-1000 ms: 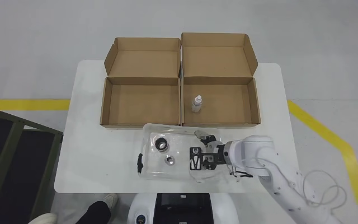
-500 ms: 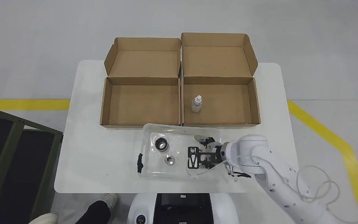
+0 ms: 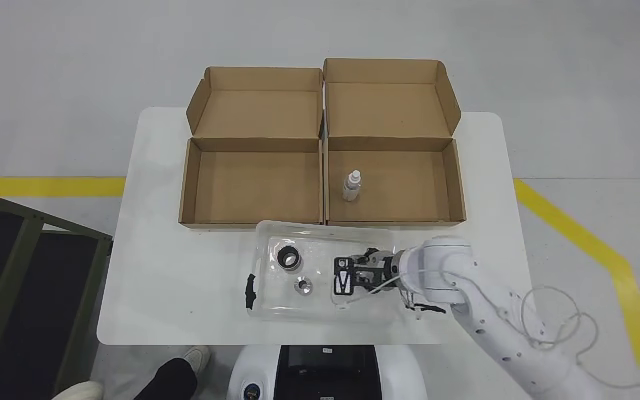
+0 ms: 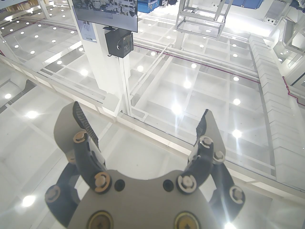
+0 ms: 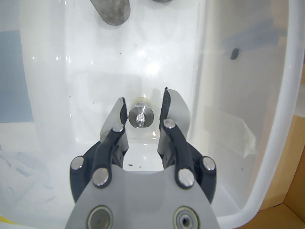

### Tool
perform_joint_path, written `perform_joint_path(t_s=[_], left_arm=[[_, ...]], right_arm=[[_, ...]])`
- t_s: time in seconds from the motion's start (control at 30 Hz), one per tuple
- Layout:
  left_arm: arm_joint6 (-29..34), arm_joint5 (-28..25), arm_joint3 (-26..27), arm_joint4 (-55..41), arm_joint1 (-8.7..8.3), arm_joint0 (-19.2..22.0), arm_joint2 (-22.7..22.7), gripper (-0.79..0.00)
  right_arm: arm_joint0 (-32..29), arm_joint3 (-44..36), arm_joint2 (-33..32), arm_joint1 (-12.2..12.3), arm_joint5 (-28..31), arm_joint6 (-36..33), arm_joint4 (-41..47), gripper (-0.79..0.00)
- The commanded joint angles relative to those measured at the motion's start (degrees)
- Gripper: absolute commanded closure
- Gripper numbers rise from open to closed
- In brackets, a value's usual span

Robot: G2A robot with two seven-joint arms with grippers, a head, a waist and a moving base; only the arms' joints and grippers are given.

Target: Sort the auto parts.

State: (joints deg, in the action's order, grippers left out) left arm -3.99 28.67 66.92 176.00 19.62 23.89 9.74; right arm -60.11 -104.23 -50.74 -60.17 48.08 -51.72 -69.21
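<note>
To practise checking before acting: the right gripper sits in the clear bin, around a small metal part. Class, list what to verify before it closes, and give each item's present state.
1. Small metal part lies between the fingers of the right gripper: ok.
2. Right gripper open, not yet clamped: ok.
3. Two metal cylinders stand apart from the gripper: ok.
4. Clear bin wall apart from the gripper: ok.
5. Which of the cardboard boxes this part belongs in: cannot tell.
6. Left gripper open, holding nothing: ok.
</note>
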Motion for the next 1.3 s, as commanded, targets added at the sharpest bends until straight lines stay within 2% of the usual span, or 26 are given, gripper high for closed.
perform_joint_path(t_s=[0.0,0.27,0.5,0.83,1.0,1.27], left_arm=[[0.0,0.0,0.0,0.0,0.0,0.0,0.0,-0.785],[0.0,0.0,0.0,0.0,0.0,0.0,0.0,-0.785],[0.0,0.0,0.0,0.0,0.0,0.0,0.0,-0.785],[0.0,0.0,0.0,0.0,0.0,0.0,0.0,-0.785],[0.0,0.0,0.0,0.0,0.0,0.0,0.0,-0.785],[0.0,0.0,0.0,0.0,0.0,0.0,0.0,-0.785]], right_arm=[[0.22,0.06,0.08,0.0,-0.02,-0.06,0.3,0.0],[-1.61,-6.05,-3.18,1.05,2.4,2.72,3.66,0.0],[-3.3,-10.01,-8.56,2.07,4.35,11.47,4.96,0.0],[-0.86,-7.31,-11.38,1.76,6.78,30.11,8.08,0.0],[2.58,-0.44,-13.47,1.25,8.88,41.21,15.55,0.0],[4.74,2.36,-19.07,1.53,9.92,49.54,17.95,0.0]])
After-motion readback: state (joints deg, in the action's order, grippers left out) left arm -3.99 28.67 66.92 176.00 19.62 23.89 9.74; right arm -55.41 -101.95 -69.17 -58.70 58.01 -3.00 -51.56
